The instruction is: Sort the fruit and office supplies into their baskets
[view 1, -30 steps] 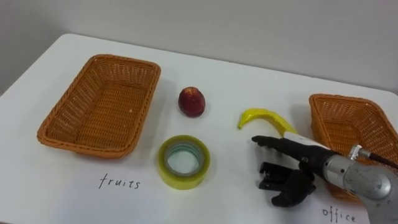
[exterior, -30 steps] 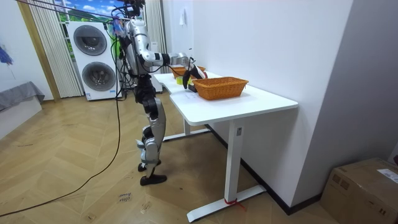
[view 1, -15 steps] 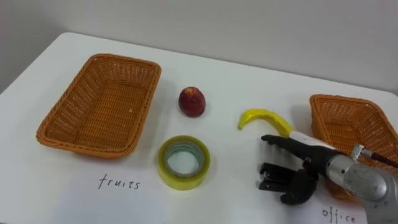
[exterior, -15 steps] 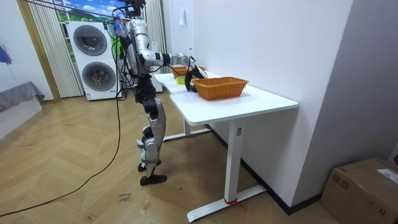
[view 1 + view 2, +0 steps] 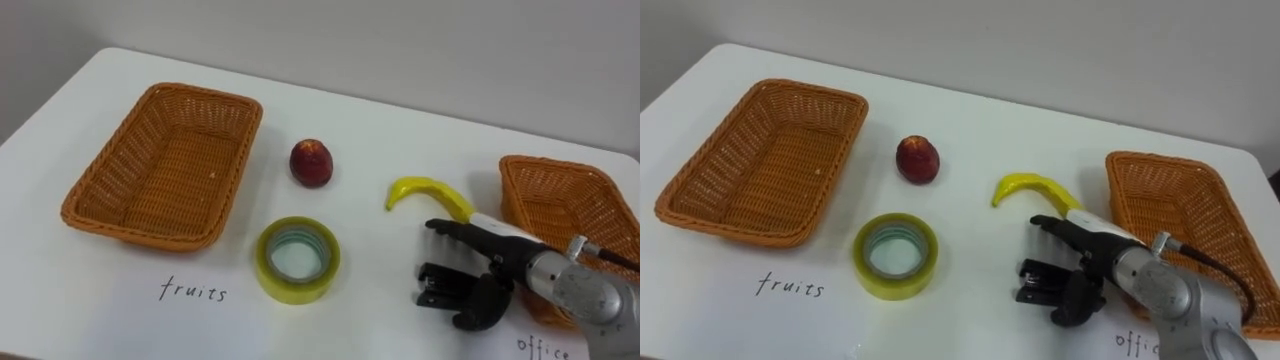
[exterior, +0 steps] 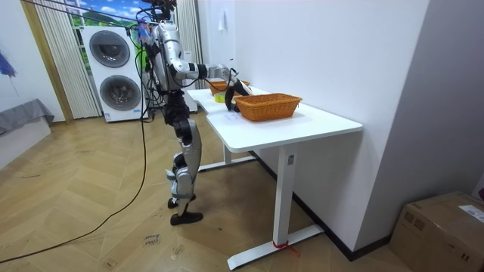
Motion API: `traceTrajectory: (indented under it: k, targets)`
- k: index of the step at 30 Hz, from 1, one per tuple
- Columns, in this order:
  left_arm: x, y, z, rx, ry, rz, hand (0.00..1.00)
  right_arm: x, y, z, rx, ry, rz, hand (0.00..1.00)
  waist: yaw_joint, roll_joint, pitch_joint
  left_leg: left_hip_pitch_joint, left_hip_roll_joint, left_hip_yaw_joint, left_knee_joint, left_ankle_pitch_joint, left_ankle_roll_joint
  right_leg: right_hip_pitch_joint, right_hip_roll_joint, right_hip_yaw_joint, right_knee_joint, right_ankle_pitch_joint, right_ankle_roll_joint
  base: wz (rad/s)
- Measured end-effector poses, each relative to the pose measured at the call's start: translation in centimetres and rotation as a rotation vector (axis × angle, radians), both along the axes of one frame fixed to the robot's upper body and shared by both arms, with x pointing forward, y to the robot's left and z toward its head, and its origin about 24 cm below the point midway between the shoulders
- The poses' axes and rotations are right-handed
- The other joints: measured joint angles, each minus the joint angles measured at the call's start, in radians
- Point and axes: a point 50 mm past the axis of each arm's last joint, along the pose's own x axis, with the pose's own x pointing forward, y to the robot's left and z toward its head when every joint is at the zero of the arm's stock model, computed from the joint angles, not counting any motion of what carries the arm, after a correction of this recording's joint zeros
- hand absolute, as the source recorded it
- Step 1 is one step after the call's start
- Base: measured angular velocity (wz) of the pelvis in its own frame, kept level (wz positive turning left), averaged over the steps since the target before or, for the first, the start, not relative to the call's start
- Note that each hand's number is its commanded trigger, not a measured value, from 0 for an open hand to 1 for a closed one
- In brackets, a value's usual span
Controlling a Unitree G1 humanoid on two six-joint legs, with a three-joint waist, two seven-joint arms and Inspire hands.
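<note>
On the white table a red apple (image 5: 311, 162) and a yellow banana (image 5: 425, 190) lie between two wicker baskets. A roll of yellow tape (image 5: 297, 260) lies flat in front of the apple. The left basket (image 5: 245, 110) holds nothing and has "fruits" (image 5: 193, 292) written before it. The right basket (image 5: 520, 165) has "office" (image 5: 545, 345) written before it. My right hand (image 5: 485, 270) hovers low just in front of the banana. Its fingers are stretched out to the left, the thumb apart with a black stapler between them, and it holds nothing.
In the room view I stand at the far end of the white table (image 6: 302, 125), right arm reaching over it, with a wicker basket (image 6: 268, 106) nearest the camera. Washing machines (image 6: 113, 72) stand behind me. A cardboard box (image 6: 446, 227) sits on the floor.
My right hand has drawn back slightly to the right, its stretched fingers pulling away from the tape side. The fruit, tape and baskets have stayed put.
</note>
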Motion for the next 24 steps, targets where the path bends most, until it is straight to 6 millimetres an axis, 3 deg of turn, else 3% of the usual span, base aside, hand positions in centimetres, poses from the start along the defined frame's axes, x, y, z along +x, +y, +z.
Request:
traceTrajectory:
  k: [12, 23, 24]
  targets:
    - [0.00, -0.34, -0.12, 0.020, 0.010, -0.002, 0.00, 0.00, 0.21, 0.17, -0.051, -0.006, -0.005, 0.00, 0.004, 0.014, 0.0014, -0.002, 0.003, 0.000, 0.001, -0.004, 0.005, 0.010, 0.000, 0.000, -0.001, 0.002, 0.003, 0.00]
    - [-0.17, -0.68, -0.32, 0.014, 0.033, 0.010, 0.00, -0.08, 0.05, 0.22, -0.081, -0.017, -0.043, 0.00, 0.003, 0.038, -0.0053, -0.002, 0.001, -0.007, 0.003, -0.005, 0.007, 0.012, -0.002, -0.010, -0.002, 0.002, 0.004, 0.02]
    - [-0.14, -0.69, -0.32, 0.014, 0.033, 0.010, 0.00, -0.09, 0.04, 0.17, -0.081, -0.015, -0.046, 0.05, 0.004, 0.038, -0.0054, -0.002, 0.001, -0.008, 0.002, -0.005, 0.007, 0.011, -0.002, -0.010, -0.002, 0.002, 0.004, 0.00]
